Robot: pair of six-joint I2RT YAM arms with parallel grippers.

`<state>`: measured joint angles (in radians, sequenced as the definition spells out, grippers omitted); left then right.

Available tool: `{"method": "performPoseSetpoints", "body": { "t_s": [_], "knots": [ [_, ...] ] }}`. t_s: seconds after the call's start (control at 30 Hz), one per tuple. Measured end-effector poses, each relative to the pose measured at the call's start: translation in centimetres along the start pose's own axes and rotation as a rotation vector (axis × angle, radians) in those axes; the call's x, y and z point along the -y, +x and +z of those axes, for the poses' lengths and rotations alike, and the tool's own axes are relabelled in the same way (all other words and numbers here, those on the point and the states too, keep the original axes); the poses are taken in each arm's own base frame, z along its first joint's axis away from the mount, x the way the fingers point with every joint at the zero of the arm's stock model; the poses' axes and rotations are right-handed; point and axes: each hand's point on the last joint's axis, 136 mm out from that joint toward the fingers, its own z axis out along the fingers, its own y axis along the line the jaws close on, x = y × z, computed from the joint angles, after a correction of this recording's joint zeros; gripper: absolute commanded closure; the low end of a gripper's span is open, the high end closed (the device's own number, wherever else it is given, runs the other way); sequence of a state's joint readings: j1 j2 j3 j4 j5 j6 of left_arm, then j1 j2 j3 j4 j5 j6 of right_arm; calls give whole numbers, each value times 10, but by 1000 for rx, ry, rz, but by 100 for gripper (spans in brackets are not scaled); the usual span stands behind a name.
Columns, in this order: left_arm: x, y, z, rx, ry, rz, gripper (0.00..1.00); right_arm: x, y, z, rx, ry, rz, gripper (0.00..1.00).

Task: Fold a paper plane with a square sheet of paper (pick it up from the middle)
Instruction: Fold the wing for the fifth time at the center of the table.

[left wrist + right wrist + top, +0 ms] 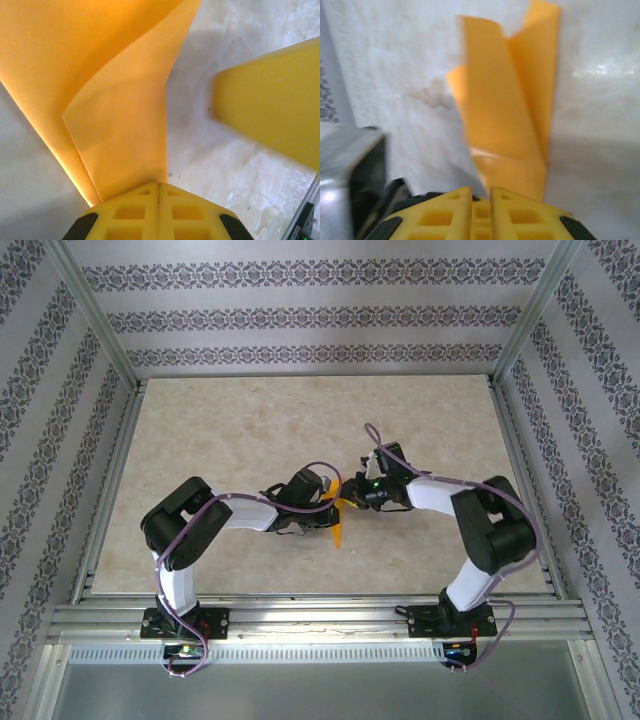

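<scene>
Left gripper (yellow, waffled) clamps creased orange paper [120,125].

One orange sheet [340,530] and two arms [240,510].

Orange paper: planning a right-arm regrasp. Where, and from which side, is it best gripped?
Probably the orange paper at its folded end nearest the right arm, where doubled layers stiffen it; come low along the table from the right, since the left hand pinches it from the left.
</scene>
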<state>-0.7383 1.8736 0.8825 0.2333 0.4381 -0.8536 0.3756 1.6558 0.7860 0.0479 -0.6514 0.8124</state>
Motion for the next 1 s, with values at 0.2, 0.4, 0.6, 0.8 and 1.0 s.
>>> {"method": "performPoseSetpoints", "body": {
  "t_s": [0.2,0.4,0.6,0.8,1.0],
  "knots": [
    [4,14,-2,-68,58,92,100,-18,-12,-43,109,-66,-51,87],
    [6,33,-7,-134,110,179,100,6,15,-41,52,-37,-37,93],
    [5,45,-13,-178,131,221,100,7,50,-29,-48,-26,-109,95],
    [4,47,-14,-192,144,234,100,11,71,-9,-140,6,-176,95],
    [4,48,-14,-195,141,233,100,26,70,7,-181,46,-165,96]
  ]
}}
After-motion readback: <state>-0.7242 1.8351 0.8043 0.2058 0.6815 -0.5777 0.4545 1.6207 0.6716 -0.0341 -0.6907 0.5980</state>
